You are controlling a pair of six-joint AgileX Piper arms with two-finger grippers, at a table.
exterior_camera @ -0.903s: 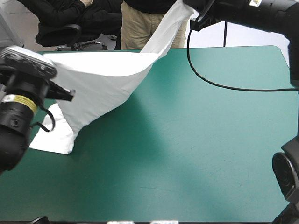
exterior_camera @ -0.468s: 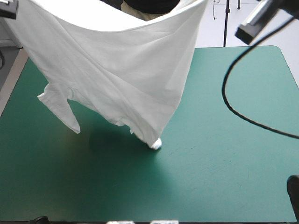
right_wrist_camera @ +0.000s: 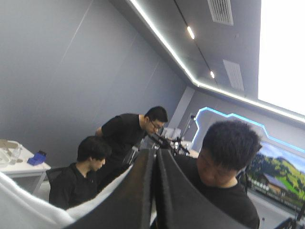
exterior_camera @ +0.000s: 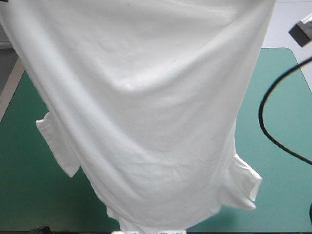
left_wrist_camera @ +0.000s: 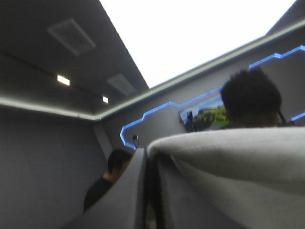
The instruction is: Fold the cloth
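T-shirt [exterior_camera: 146,122] is held aloft over the teal-green bench [exterior_camera: 287,146], stretched wide between both arms, presumably so it hangs out flat before being laid down for folding. Left end effector [left_wrist_camera: 147,164] and right end effector [right_wrist_camera: 153,160] are each pinched tight on the fabric's upper edge. Versus earlier, the sheet has been swung toward the near edge; most of the bench is now hidden.

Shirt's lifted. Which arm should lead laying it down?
Right, marginally: left end effector and right end effector are both shut on the T-shirt, but the bare table shows mostly on its side.
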